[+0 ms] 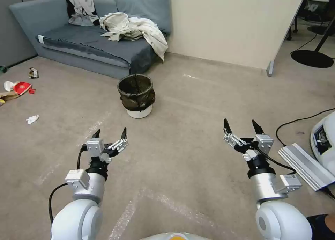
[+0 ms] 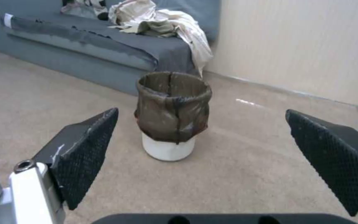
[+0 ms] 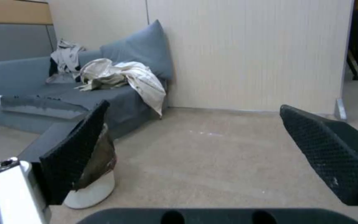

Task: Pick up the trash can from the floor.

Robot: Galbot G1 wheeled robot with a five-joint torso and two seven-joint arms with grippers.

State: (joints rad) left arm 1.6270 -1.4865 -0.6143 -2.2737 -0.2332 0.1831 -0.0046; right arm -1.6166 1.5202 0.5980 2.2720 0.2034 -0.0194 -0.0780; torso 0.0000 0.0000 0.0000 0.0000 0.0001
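Note:
The trash can (image 1: pixel 136 96) stands upright on the floor (image 1: pixel 195 103) in front of the sofa, a small white bin with a dark crinkled bag folded over its rim. In the left wrist view the trash can (image 2: pixel 171 115) sits ahead, centred between the spread fingers. My left gripper (image 1: pixel 110 132) hovers open, nearer to me and slightly left of the can, well apart from it. My right gripper (image 1: pixel 243 124) is open too, far to the can's right. The right wrist view catches the trash can (image 3: pixel 98 174) partly hidden behind one finger (image 3: pixel 77 149).
A grey sofa (image 1: pixel 87 48) with crumpled clothes (image 1: pixel 132 28) stands behind the can. Litter (image 1: pixel 21 88) lies on the carpet at far left. A beige partition wall (image 1: pixel 230 23) runs behind. An aluminium bar (image 1: pixel 305 165), cables and a white device sit at right.

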